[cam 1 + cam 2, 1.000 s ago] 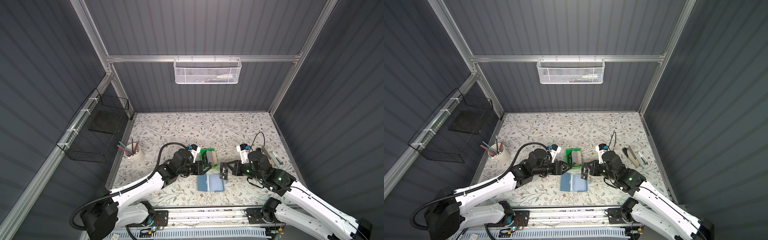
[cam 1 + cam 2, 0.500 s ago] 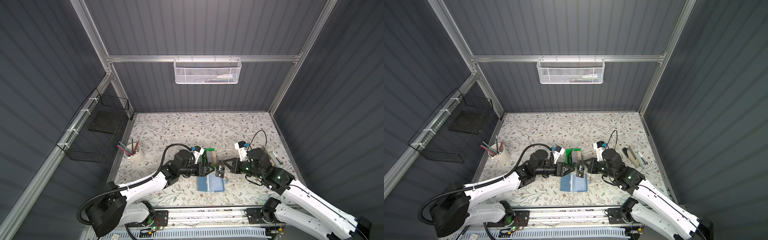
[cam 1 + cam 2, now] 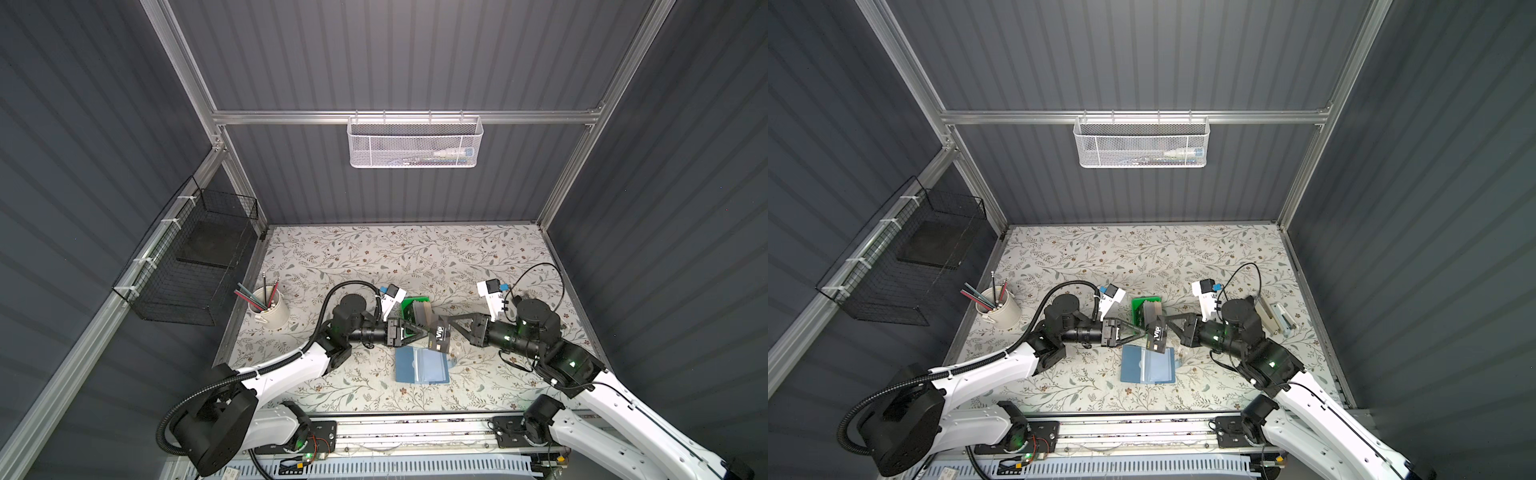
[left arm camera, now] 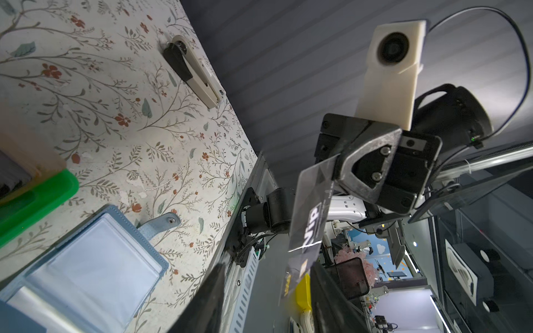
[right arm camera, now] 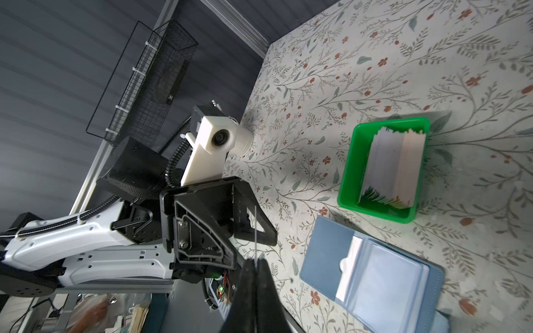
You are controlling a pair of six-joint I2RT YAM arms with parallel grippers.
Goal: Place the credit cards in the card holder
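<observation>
Grip check: right gripper point(image 3: 448, 325) clamped tight on the upper short end of the dark card point(image 3: 441, 338), pads on its flat faces. The left gripper point(image 3: 426, 332) is about half parted, its fingers point(image 4: 207, 302) straddling the card's lower end; whether they touch it cannot be told. The card hangs in the air at table centre, above the far edge of the open card holder point(image 3: 422, 365) and just near of the green tray point(image 3: 411, 300), where the remaining credit cards point(image 5: 395, 164) stand on edge. Its long axis slopes from the right gripper down toward the near side, and the printed face is turned to the left arm. Judged: light, thin, stiff but springy, and glossy, so prone to slip. Best pinched across the faces at a short end, leaving the lower end free for a clear sleeve point(image 5: 389, 288).
</observation>
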